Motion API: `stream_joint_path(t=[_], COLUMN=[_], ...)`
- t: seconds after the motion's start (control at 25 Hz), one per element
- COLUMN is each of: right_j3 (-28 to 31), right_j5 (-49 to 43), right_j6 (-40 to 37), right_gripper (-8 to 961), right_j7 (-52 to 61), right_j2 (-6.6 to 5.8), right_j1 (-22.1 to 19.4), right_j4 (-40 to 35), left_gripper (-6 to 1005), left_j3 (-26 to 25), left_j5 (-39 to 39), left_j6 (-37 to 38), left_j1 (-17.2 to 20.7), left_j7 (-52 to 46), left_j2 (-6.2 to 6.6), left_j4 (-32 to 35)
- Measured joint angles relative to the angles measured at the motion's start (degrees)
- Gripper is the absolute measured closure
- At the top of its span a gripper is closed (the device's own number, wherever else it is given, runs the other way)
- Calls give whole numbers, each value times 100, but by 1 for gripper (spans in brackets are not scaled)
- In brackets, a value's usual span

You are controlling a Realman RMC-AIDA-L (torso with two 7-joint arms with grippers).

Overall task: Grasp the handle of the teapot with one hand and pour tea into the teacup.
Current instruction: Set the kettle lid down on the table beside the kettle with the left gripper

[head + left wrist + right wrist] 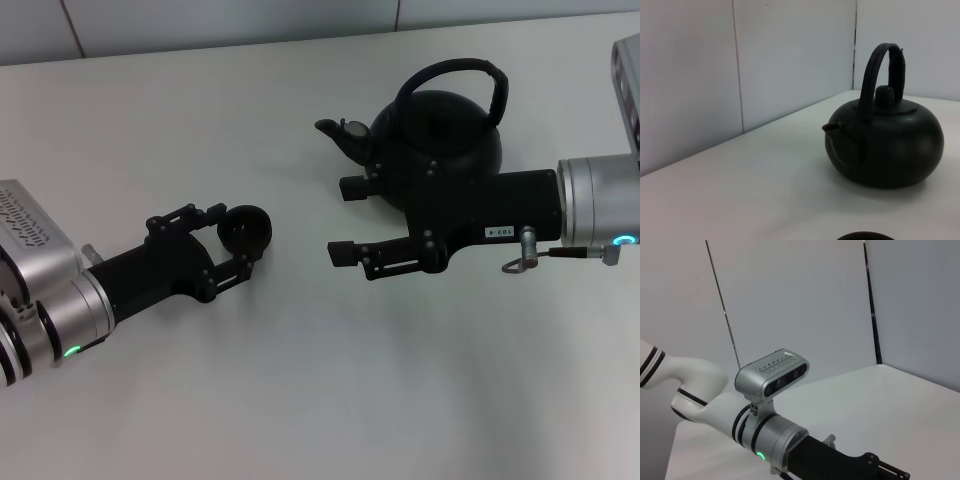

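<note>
The matte-black teapot stands at the back right of the white table, its spout pointing left and its arched handle upright. It also shows in the left wrist view, with the handle over the lid. The tiny black teacup sits between the fingers of my left gripper, which is closed on it at table level; its rim shows in the left wrist view. My right gripper is open and empty, just in front of the teapot and well above the table.
The white table meets a pale panelled wall at the back. The right wrist view shows the left arm with its silver wrist camera, the white table and the wall behind it.
</note>
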Motion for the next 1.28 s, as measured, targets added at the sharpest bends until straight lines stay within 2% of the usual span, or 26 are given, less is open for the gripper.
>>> stream_joint_path(t=[0.16,0.6,1.28], right_j3=[0,0,0], right_j5=[0,0,25], right_j6=[11,44,44], right_gripper=[128,128,128], right_j7=[-1,-1,-3], right_j2=[-4,-9,-9], right_j1=[14,32,26], right_j4=[0,0,6], left_gripper=[331,236,233], left_j3=[-2,60,69], left_j5=[-1,-1,8], left_j6=[-29,-74,-10], left_j1=[-7,-22,46], left_j7=[-60,-67,-60], left_j2=[0,0,13], left_j4=[13,24,119])
